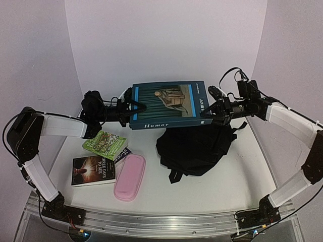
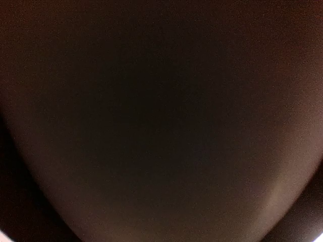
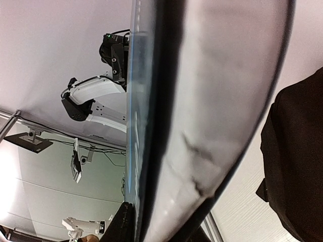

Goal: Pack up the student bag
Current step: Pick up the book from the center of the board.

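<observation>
Backpack (image 1: 194,148) lay slumped on the table (image 1: 237,176), right of centre, black and crumpled, with a strap end poking out at its near edge. Couldn't tell whether the zip was open. Right wrist view caught its dark fabric (image 3: 298,166) at the right margin.

Big blue book (image 1: 169,103) was up off the table, over the back part of the backpack, cover up and roughly level, with the spine reading "Humor" facing the arm bases.

Right claw (image 1: 209,115) was on the book's right edge, narrow and clamped on it. In its wrist view the book (image 3: 212,101) ran edge-on through most of the frame, with the left arm (image 3: 96,98) visible beyond.

Left claw (image 1: 128,112) sat at the book's left edge, fingers above and below it. Couldn't tell if it was pinching or loose. Left wrist view was solid dark, nothing readable.

Left-front of the table:
- A green book (image 1: 105,142) lay flat, with a dark book (image 1: 122,154) sticking out from under its near right corner.
- A dark-covered book (image 1: 92,170) lay nearer the front.
- A pink pencil case (image 1: 130,176) lay just beside that book on its right, well apart from the backpack.
</observation>
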